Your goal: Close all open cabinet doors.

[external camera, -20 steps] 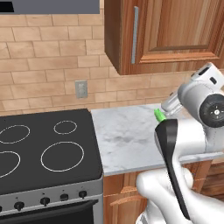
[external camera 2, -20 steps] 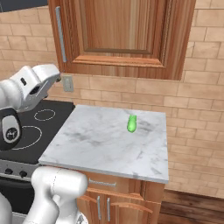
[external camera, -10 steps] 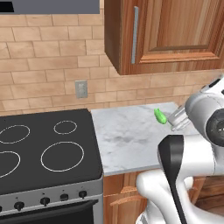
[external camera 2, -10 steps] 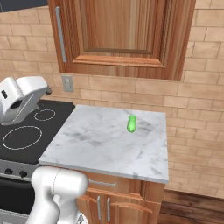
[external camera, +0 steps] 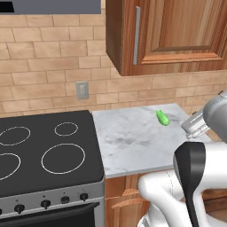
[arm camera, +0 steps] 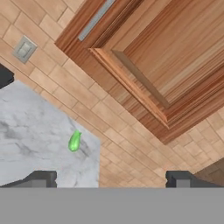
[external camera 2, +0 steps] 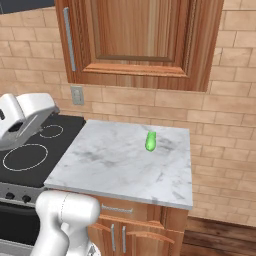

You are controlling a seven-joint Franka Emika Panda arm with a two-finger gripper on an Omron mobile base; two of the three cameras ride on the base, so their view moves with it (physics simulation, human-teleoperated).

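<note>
A tall brown wooden cabinet door (external camera 2: 145, 35) with a raised panel and a long silver bar handle (external camera 2: 69, 39) hangs on the wall above the marble counter (external camera 2: 115, 165). In the left base view the same cabinet door (external camera: 177, 31) fills the top right, handle (external camera: 136, 35) on its left edge. It looks flush with its cabinet; I cannot tell whether it stands ajar. The hand view looks up at the cabinet door (arm camera: 170, 57) from below. My gripper (arm camera: 111, 178) is open, fingertips (arm camera: 41, 177) wide apart, nothing between them, well short of the door.
A small green vegetable (external camera 2: 150, 141) lies on the counter near the brick wall. A black stove (external camera: 40, 155) sits left of the counter, with a wall outlet (external camera: 82, 90) behind. My white arm (external camera: 195, 177) stands in front of the counter's edge.
My hand has swung lower and away from the middle of the counter, toward the right edge of the left base view. The gripper has stayed open. The door and vegetable have not moved.
</note>
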